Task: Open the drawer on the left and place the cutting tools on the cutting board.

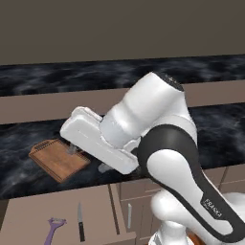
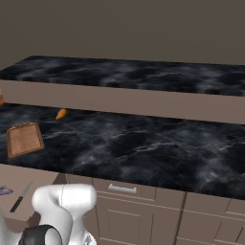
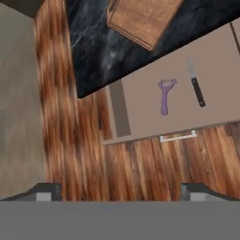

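The drawer [image 1: 33, 213] [image 2: 19, 178] [image 3: 220, 105] stands pulled open below the counter, its silver bar handle [image 3: 177, 137] facing out toward me. Inside lie the cutting tools: a purple peeler [image 1: 54, 228] [image 2: 4, 190] [image 3: 165, 95] and a black-handled knife [image 1: 81, 222] [image 2: 21, 197] [image 3: 197, 86], side by side. The reddish-brown cutting board [image 1: 53, 161] [image 2: 24, 139] [image 3: 140, 18] rests flat on the black counter just behind the drawer. My gripper [image 1: 88, 159] [image 3: 123, 191] hangs open and empty well above the drawer and board, pointing down at them.
A small orange object [image 2: 61, 114] lies on the black marble counter [image 2: 143, 148] beyond the board. A narrower shut drawer with a like handle [image 2: 122, 188] sits to the right. Wooden floor [image 3: 140, 168] lies in front of the cabinets. A raised ledge [image 2: 134, 103] backs the counter.
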Controlling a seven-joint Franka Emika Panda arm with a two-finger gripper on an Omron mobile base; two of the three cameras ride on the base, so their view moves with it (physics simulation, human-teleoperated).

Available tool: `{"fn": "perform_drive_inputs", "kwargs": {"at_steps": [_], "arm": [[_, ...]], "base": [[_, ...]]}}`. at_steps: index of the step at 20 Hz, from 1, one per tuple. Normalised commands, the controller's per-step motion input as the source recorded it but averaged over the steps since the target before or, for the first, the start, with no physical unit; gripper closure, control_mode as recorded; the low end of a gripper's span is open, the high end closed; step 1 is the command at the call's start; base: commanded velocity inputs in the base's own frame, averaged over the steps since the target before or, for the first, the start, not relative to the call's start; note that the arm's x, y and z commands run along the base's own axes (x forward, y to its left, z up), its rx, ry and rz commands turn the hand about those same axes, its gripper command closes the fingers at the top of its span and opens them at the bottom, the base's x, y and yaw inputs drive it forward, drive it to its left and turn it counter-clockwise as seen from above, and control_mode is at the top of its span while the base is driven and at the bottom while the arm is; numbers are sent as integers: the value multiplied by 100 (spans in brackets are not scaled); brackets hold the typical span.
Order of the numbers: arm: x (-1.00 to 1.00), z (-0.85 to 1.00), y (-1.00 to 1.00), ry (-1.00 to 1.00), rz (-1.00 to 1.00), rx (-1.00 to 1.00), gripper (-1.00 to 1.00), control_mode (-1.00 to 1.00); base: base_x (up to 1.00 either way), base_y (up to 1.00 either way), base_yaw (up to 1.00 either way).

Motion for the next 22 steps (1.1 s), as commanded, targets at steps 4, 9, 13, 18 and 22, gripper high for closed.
{"fn": "perform_drive_inputs", "kwargs": {"at_steps": [4, 9, 13, 18, 22], "arm": [[23, -33, 0, 2, 0, -60, -100, -100], [6, -68, 2, 8, 0, -55, -100, -100], [9, -86, 0, 9, 0, -41, -100, -100], [13, -76, 0, 6, 0, -22, -100, -100], [31, -63, 8, 7, 8, -7, -100, -100]], "base": [[0, 0, 0], [0, 0, 0], [0, 0, 0], [0, 0, 0], [0, 0, 0]]}}
